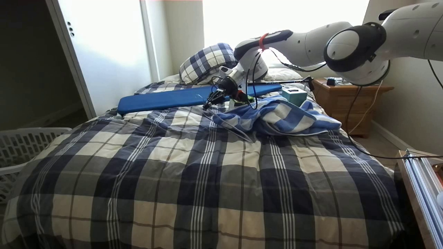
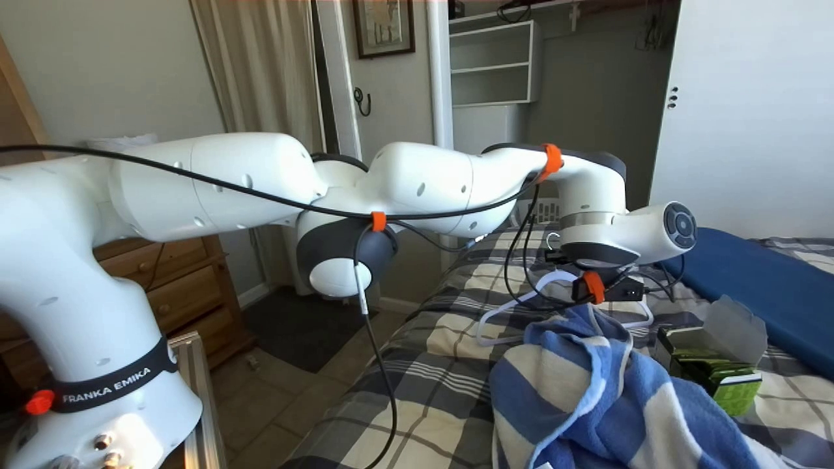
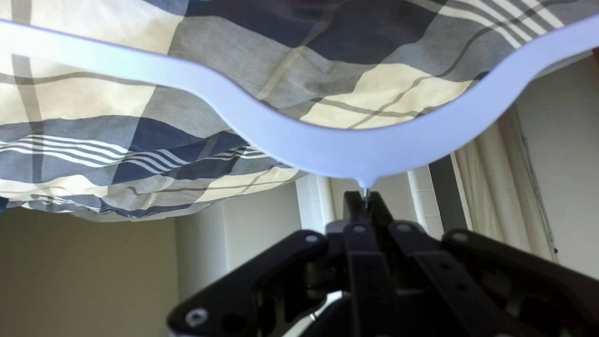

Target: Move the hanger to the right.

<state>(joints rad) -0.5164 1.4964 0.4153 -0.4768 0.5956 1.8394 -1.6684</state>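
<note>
The white hanger [image 3: 365, 150] spans the wrist view with its curved shoulders. My gripper [image 3: 366, 201] is shut on the thin metal hook just behind the hanger's neck. In an exterior view the hanger [image 2: 515, 303] hangs tilted below the gripper [image 2: 554, 257], with the hook's curve showing above the fingers. Its lower part is partly hidden behind the towel. In an exterior view the hanger [image 1: 237, 131] shows as a thin slanted shape below the gripper [image 1: 207, 105], over the bed and beside the towel. I cannot tell whether its lower edge touches the bed.
A blue-and-white towel [image 1: 287, 117] lies bunched on the plaid bed [image 1: 193, 186]. Behind it are a blue ironing board [image 1: 162, 100], a teal box [image 1: 294, 96] and an open green box [image 2: 733, 391]. A white basket [image 1: 31, 133] stands beside the bed.
</note>
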